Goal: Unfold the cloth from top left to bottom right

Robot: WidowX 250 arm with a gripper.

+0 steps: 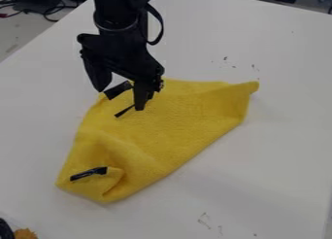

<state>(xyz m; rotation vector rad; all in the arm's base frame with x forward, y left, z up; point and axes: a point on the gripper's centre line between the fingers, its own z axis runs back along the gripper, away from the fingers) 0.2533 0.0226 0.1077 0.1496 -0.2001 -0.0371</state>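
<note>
Well inside visible table edges (52, 31) lies yellow cloth (162, 131); end effector (120, 100) over it

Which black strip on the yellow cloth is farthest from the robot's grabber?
The lower-left black strip, by the small folded flap of the yellow cloth. The other black strips are up by the end effector.
</note>
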